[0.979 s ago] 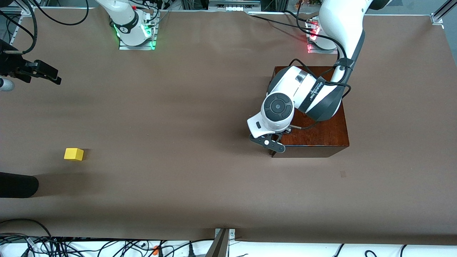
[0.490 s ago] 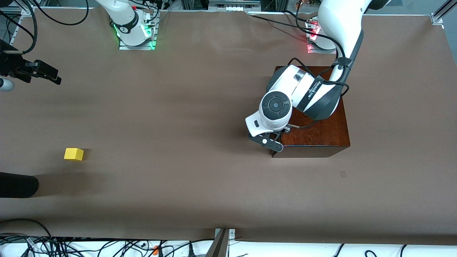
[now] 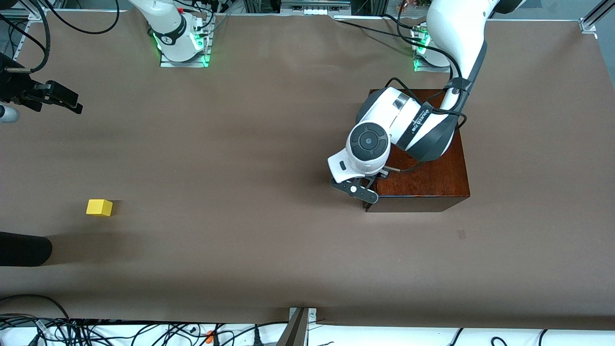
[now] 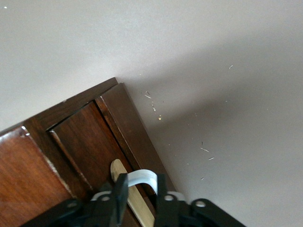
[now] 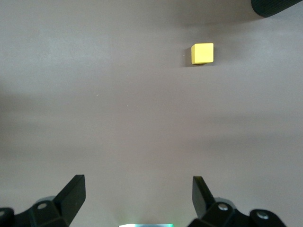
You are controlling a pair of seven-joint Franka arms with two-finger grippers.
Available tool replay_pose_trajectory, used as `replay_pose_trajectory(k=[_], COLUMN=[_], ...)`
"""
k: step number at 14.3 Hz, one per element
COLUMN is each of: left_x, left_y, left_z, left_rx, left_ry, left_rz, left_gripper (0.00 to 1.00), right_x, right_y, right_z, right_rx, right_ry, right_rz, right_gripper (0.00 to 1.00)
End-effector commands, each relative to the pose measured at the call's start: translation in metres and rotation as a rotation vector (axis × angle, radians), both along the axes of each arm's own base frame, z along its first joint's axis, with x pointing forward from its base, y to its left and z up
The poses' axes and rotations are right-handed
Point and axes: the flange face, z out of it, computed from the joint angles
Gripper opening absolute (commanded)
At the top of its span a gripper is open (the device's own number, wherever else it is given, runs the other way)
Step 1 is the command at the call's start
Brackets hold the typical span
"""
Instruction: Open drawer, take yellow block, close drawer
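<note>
gripper (image 4: 141,196) around drawer (image 4: 94,142) handle (image 4: 137,182)

1. We've got a big worktop (image 3: 250,144) covered in plain brown paper, a bit wrinkled in places.
2. Sitting on it toward the left arm's end is a dark reddish-brown glossy wooden box (image 3: 432,185). From the left wrist view we can see its dark drawer front (image 4: 90,142) with a white bar handle (image 4: 142,178), drawer looks pushed in.
3. Way over at the right arm's end there's a small yellow block (image 3: 99,207) lying straight on the paper, well apart from the box and a touch nearer the front camera.
4. A small dark mark (image 3: 461,234) shows on the paper just nearer the camera than the box.
</note>
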Motion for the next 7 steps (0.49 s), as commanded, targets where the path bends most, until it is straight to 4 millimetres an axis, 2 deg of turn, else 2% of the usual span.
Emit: replay_pose_trajectory(k=[1,6,7], left_x=[-0.009,-0.016,-0.016], left_y=[0.020,0.011,0.013], left_z=[0.095,0.106,0.114], left_rx=[-0.002,-0.053,-0.063], left_ry=[-0.071,-0.046,-0.054], left_rz=[0.313,0.328,0.324], left_gripper=[0.00,0.00,0.00], right_x=[0.002,0.002,0.002], right_y=[0.000,0.000,0.000], right_z=[0.006,0.006,0.006], right_rx=[0.001,0.001,0.001], right_ry=[-0.004,-0.004,-0.004], right_rz=[-0.014,-0.014,-0.014], right_gripper=[1.00,1.00,1.00])
